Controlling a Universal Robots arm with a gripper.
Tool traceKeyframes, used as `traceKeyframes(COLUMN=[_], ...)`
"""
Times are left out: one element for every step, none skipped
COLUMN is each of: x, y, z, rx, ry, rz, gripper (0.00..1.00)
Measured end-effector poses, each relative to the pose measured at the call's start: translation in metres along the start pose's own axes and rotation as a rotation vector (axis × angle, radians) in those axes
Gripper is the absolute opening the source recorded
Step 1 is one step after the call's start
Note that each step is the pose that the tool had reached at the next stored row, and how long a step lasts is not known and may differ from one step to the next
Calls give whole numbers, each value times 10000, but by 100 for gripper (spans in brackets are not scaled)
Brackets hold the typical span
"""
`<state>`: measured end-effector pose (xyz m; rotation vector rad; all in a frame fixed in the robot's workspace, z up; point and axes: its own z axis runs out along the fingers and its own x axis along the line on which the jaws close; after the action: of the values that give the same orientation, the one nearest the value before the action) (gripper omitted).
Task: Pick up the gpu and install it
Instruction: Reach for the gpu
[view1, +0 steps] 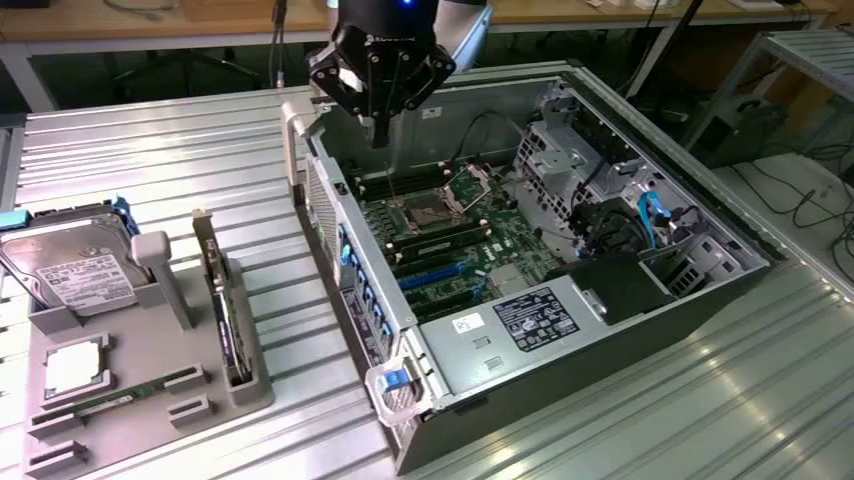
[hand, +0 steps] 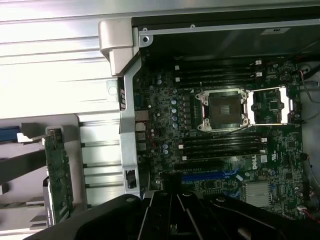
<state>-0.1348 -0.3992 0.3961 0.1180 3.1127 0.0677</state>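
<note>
In the exterior view my gripper (view1: 380, 132) hangs over the ten o'clock corner of the open computer case (view1: 320, 200), its fingers pressed together and carrying nothing. The graphics card (view1: 218, 300) is not in the machine. It stands on its long edge in a slot of the grey holder (view1: 147, 420), at about nine o'clock from the case and near its side wall but not touching it. I take it the card is propped upright to leave its top edge free for a pinch from above. The hard drive (view1: 74, 270) and memory stick (view1: 123, 398) share that holder. The case lies on its side, so the motherboard (view1: 461, 235) faces up. Its blue slots (view1: 424, 278) sit bare, open to a card lowered straight down.
</note>
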Motion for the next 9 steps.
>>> traceKeyframes(x=[8,20,32,46,57,64,69,75,79], y=[-1,-1,-3,-4,-5,-5,-5,-6,-6], z=[0,-1,-1,-1,-2,-2,-2,-3,-2], rx=[0,0,0,1,0,1,0,1,1], ry=[0,0,0,0,0,0,0,1,0], rz=[0,0,0,0,0,0,0,-1,0], gripper=[11,11,11,11,11,11,11,11,11])
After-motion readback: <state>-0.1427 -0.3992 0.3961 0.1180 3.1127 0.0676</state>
